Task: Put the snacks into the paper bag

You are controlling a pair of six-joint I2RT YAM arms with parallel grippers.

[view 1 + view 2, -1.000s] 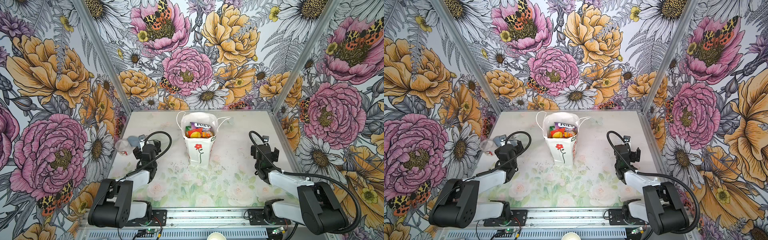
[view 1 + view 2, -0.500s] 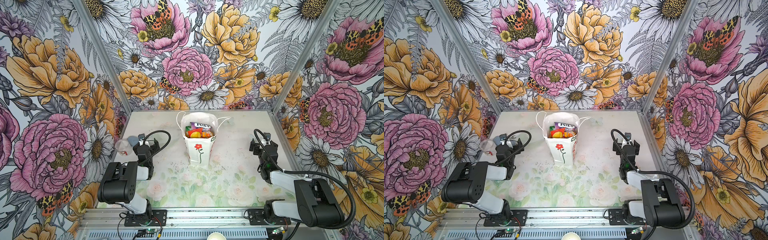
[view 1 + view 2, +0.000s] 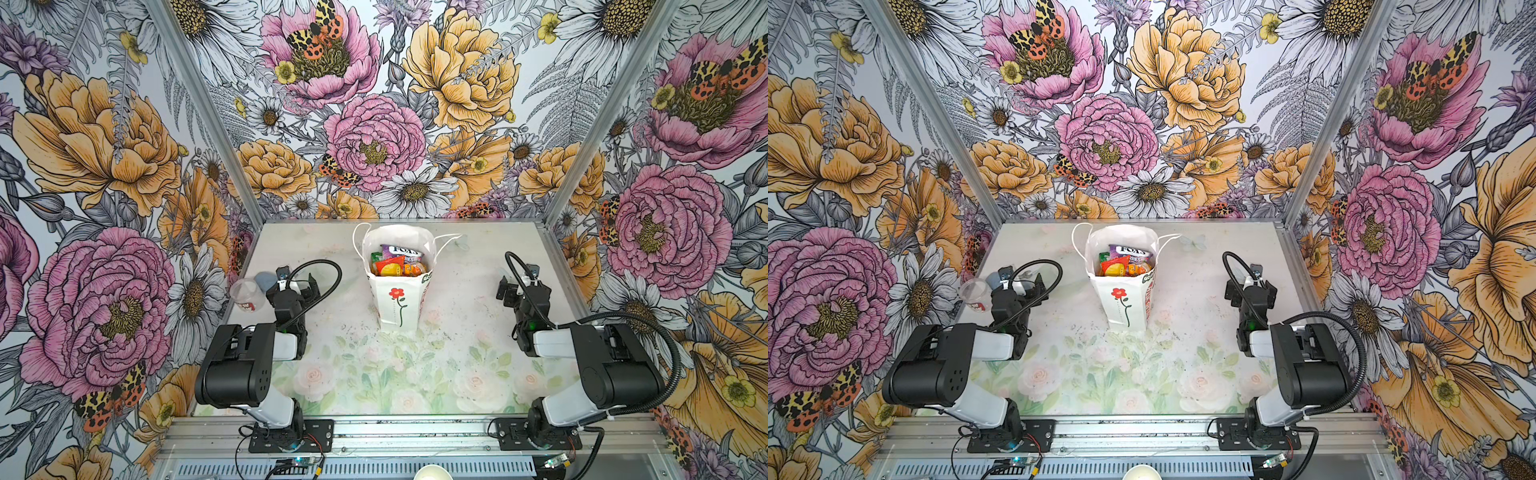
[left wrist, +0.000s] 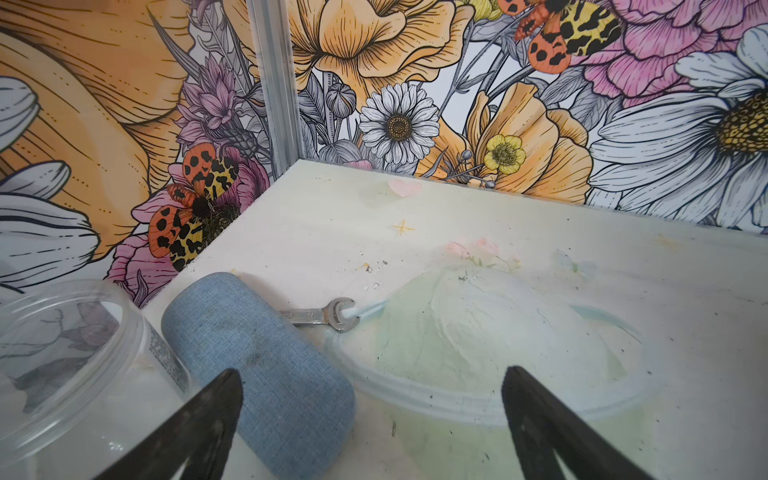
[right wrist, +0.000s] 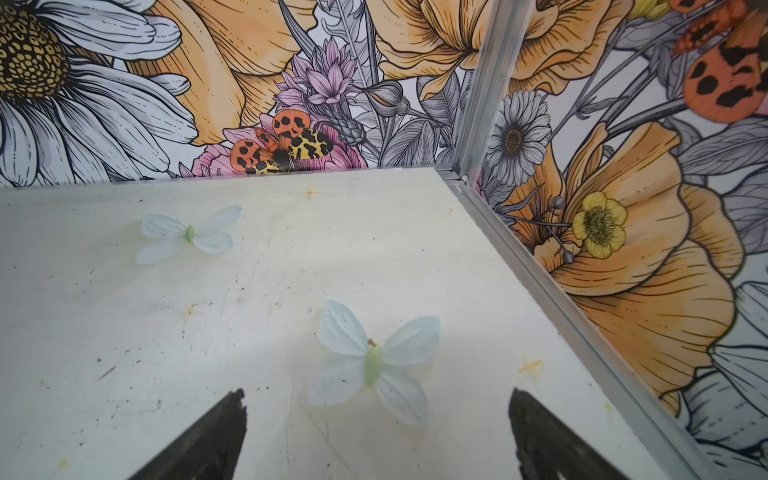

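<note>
**Colleague:** What does the booth look like?

**Me:** The walls are papered with huge pink, orange and white flowers and spotted moths. They surround a pale bench [image 3: 457,374] printed with faint roses, which both top views show from above.

**Colleague:** Where is the bag?

**Me:** The white paper bag [image 3: 398,309] stands upright at mid-bench, toward the back wall. Its front shows a red flower on a black stem, and its cord handles droop outward. The snacks [image 3: 398,266] sit inside it and show at the open mouth. A purple packet [image 3: 402,251] is at the back, with red, yellow and orange ones in front and green at one edge.

**Colleague:** And your arms?

**Me:** My left arm [image 3: 291,307] is folded at the left side and my right arm [image 3: 528,299] at the right, each well apart from the bag. In the wrist views the left jaws are spread wide with nothing between them. The right jaws are spread the same way, above a pale butterfly [image 5: 374,361] printed on the bench.

**Colleague:** Anything else?

**Me:** Near the left jaws there is a clear plastic cup [image 3: 247,293] with a red label. A blue fabric case [image 4: 257,365] lies just beside it, and a small wrench [image 4: 320,318] has one end against the case.
</note>
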